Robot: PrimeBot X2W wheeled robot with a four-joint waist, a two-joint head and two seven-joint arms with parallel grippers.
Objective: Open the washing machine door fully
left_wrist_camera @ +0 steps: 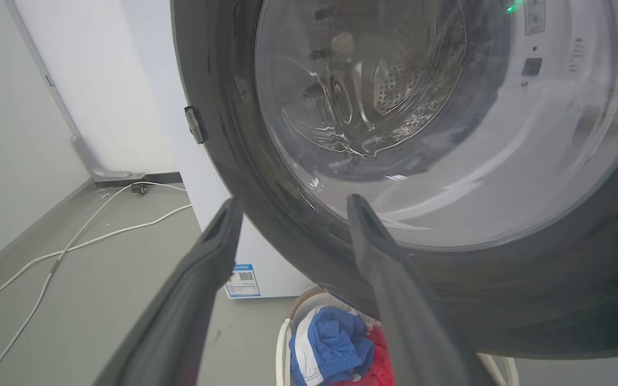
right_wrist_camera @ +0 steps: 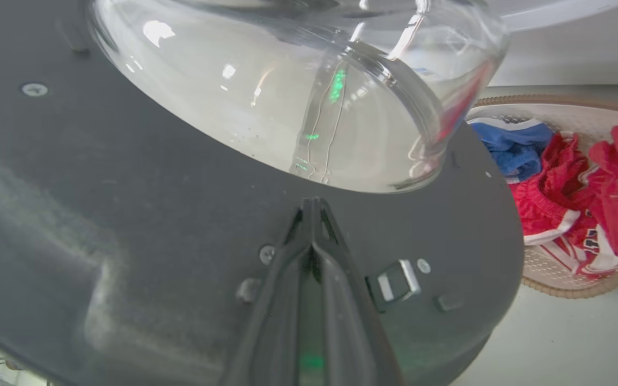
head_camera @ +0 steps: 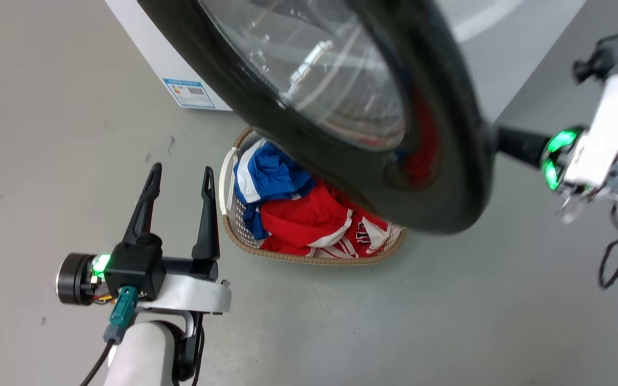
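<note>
Lower left, the left gripper [head_camera: 181, 169] hangs empty, fingers apart. At right, the right gripper [right_wrist_camera: 313, 206] has its fingers together, tips against the washing machine door [head_camera: 451, 177], which is part-swung across upper centre above the laundry basket [head_camera: 309, 259]. Mid-opening, I judge. Next, push it wider.

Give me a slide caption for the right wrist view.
Right hand, fingers together, at the inner face of the washing machine door; laundry basket beyond.

Grey floor [head_camera: 341, 321], smooth, a few scuffs. The white washing machine [head_camera: 148, 48] stands on it. Just in front of the machine's base sits a woven laundry basket [head_camera: 309, 258], red and blue clothes [head_camera: 298, 220] heaped inside. Beside the machine, white cables [left_wrist_camera: 73, 246] trail across the floor.
</note>
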